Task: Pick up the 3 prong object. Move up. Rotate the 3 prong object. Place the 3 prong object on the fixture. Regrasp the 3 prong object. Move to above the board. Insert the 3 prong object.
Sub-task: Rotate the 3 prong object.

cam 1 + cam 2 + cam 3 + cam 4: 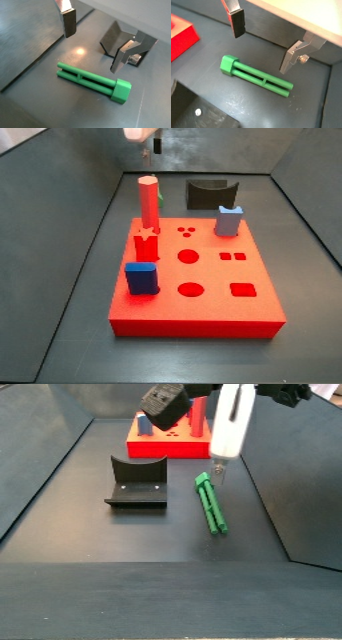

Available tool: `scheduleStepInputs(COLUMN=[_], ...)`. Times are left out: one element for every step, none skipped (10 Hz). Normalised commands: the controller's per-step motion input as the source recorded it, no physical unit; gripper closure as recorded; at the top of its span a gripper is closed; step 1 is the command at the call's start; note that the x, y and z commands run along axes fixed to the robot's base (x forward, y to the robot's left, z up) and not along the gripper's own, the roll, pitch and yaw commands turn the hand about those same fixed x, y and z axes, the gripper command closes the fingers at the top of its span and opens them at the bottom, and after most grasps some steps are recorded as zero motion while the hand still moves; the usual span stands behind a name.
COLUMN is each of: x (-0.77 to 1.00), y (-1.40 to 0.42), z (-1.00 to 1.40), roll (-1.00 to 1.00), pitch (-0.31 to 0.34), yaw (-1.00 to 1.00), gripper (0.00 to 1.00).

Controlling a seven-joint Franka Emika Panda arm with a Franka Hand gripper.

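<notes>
3 prong object (93,82): lies flat on the dark floor, untouched, just beside the fixture; blocky end at one side, slim prongs at the other.
Gripper (261,42): above the green piece, fingers (68,22) spread wide, nothing between them.
Fixture (136,481): black bracket standing on the floor, beside the piece.
Board (195,278): red slab carrying a red cylinder (148,203) and blue blocks (142,278).

One 3 prong object (210,503), one fixture (136,481), one board (195,278), one red cylinder (148,203), two blue blocks (142,279), and one gripper (95,46) above the floor.
</notes>
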Motion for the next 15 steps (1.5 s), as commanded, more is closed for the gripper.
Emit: scheduleStepInputs(x=[0.03,0.03,0.03,0.03,0.03,0.03,0.03,0.03,0.03,0.03,0.03,0.03,0.03,0.03,0.03], y=[0.0,0.0,0.0,0.0,0.0,0.0,0.0,0.0,0.0,0.0,0.0,0.0,0.0,0.0,0.0], z=[-0.03,-0.03,-0.03,-0.03,-0.03,-0.03,-0.03,-0.03,-0.03,-0.02,-0.02,-0.02,-0.02,-0.02,-0.02], roll=[0.0,0.0,0.0,0.0,0.0,0.0,0.0,0.0,0.0,0.0,0.0,0.0,0.0,0.0,0.0], pitch=[-0.004,-0.004,-0.004,-0.005,-0.005,-0.005,-0.005,-0.006,-0.006,-0.006,-0.007,-0.007,-0.008,-0.009,-0.009], yaw=[1.0,1.0,1.0,1.0,1.0,1.0,1.0,1.0,1.0,1.0,1.0,1.0,1.0,1.0,1.0], gripper=[0.0,0.0,0.0,0.0,0.0,0.0,0.0,0.0,0.0,0.0,0.0,0.0,0.0,0.0,0.0])
